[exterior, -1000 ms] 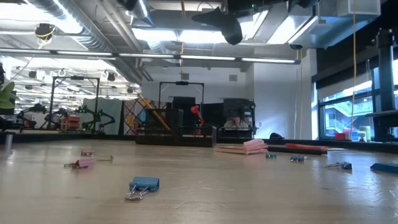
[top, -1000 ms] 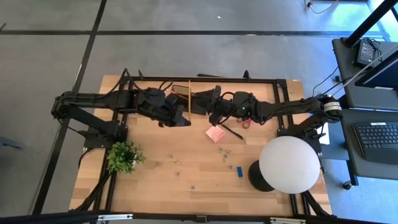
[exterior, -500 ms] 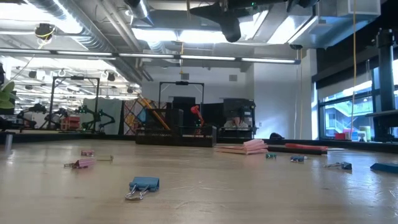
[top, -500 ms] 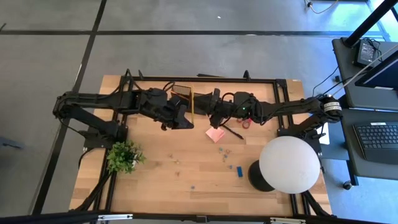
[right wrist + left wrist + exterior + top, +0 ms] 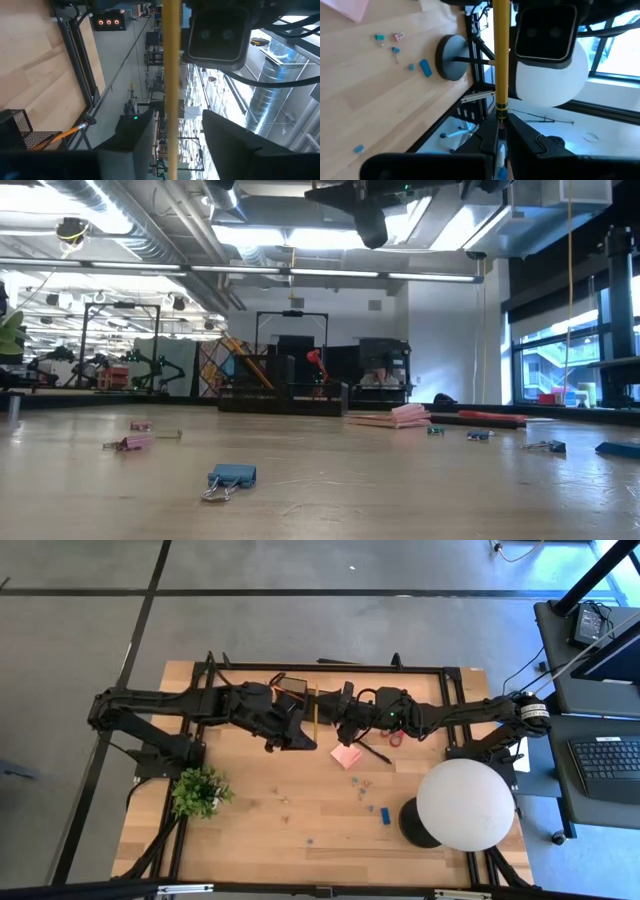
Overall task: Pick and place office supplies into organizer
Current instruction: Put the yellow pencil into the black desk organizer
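1. The left gripper (image 5: 300,730) is raised over the back middle of the table (image 5: 250,830), fingers pressed together on one end of the pencil (image 5: 313,713). The left wrist view shows the yellow shaft pinched between the two dark fingertips (image 5: 490,142).
2. The pencil runs front to back in the gap between the two arms, up off the wood — not lying on it.
3. The right gripper (image 5: 335,720) faces the left one from the other side. In its wrist view the pencil (image 5: 171,90) passes between its two fingers (image 5: 135,145), with a gap showing on each side; I cannot tell whether they touch it.
4. The organizer (image 5: 292,688) sits at the back edge of the table, just behind the left gripper. In the right wrist view a mesh corner of it (image 5: 15,125) shows, with an orange pencil tip beside it.
5. The pink pad (image 5: 346,755) lies on the wood just in front of the right gripper, with a black pen (image 5: 375,752) beside it.
6. Small clips (image 5: 362,785) are scattered nearer the front — a blue block (image 5: 384,813) lies near the lamp (image 5: 465,803).
7. The plant (image 5: 198,790) stands at the left side, well apart from the supplies.
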`<state>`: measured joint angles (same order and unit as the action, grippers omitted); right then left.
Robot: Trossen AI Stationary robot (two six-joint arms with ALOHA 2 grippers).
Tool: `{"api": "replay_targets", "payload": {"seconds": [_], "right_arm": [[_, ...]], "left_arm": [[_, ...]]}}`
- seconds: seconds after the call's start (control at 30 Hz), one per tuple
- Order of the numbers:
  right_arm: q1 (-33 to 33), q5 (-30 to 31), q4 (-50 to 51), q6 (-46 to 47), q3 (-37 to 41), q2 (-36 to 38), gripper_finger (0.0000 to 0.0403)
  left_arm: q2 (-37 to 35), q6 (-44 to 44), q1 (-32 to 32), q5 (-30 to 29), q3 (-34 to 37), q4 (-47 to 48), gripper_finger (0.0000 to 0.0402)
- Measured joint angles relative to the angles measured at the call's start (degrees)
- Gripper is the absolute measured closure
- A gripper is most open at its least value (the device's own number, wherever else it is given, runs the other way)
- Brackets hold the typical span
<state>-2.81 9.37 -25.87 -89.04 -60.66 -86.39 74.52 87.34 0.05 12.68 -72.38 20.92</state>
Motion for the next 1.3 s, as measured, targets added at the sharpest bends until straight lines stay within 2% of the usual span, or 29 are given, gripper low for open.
{"api": "replay_targets", "payload": {"seconds": [0.37, 0.5, 0.83, 1.3], "right_arm": [[0.0, 0.1, 0.0, 0.0, 0.0, 0.0, 0.035], [0.0, 0.1, 0.3, -0.1, 0.1, -0.1, 0.0375], [0.0, 0.2, 0.5, 0.0, 0.1, -0.1, 0.0371], [0.7, 0.4, 0.3, 0.0, 0.1, -0.1, 0.0375]], "left_arm": [[0.2, 0.0, 0.1, -0.1, 0.0, -0.2, 0.0379], [0.2, 0.0, 0.1, -0.2, 0.0, -0.3, 0.0379], [0.2, -4.7, 0.1, -0.7, 0.0, -0.2, 0.0376], [0.2, -19.3, 0.4, -0.8, 0.0, 0.3, 0.0296]]}}
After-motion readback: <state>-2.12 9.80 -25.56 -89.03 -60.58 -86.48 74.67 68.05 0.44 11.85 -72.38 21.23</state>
